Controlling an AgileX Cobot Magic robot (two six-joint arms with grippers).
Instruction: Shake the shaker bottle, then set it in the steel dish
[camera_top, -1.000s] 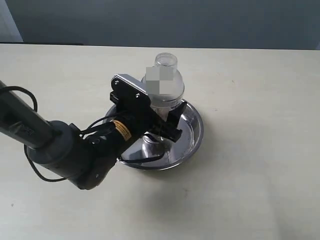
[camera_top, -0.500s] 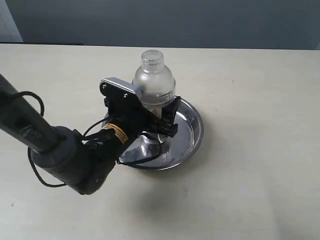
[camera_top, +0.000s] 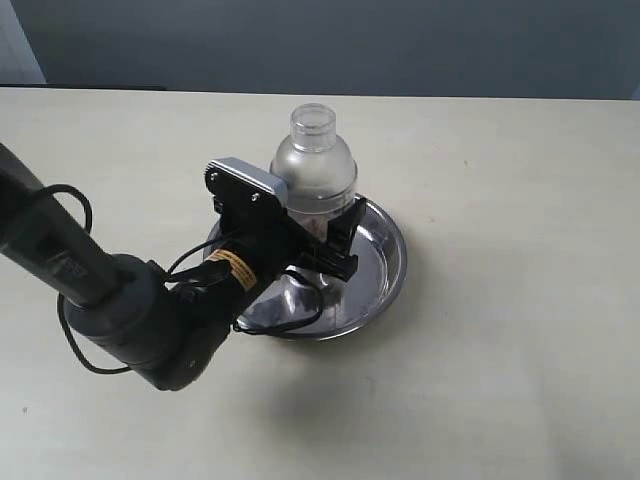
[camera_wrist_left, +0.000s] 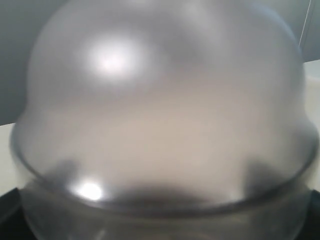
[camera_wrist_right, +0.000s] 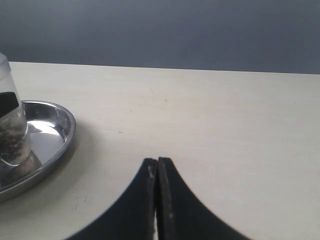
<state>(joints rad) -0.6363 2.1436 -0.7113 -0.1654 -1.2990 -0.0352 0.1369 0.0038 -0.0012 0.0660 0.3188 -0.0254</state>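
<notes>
Exterior view: the shaker bottle (camera_top: 314, 178) stood upright within the rim of the steel dish (camera_top: 389, 262), near the dish's middle, with its small clear cap uppermost.
Left gripper (camera_top: 318, 244): clenched on the shaker bottle's middle, well above the dish's flat bottom. One black finger (camera_top: 347, 233) showed on the side of the bottle, over the dish. The other was hidden behind the wrist housing.
Left arm: it reached over the dish's rim from the side opposite the bare shiny part of the dish.
Bottle base: in the right wrist view the shaker bottle (camera_wrist_right: 11, 137) seemed to rest on the dish's bottom, though actual contact could not be told for sure.
Contents: brownish bits (camera_wrist_right: 10, 140) lay low inside the clear wall, above the steel dish (camera_wrist_right: 61, 142).
Left wrist view: the frosted dome of the shaker bottle (camera_wrist_left: 160, 115) filled almost the whole picture, blurred by closeness.
Right gripper (camera_wrist_right: 157, 169): its fingers were pressed together with nothing between them, raised over the table (camera_wrist_right: 230, 125), well apart from the dish and outside its rim.
Table: pale and plain all round the dish.
</notes>
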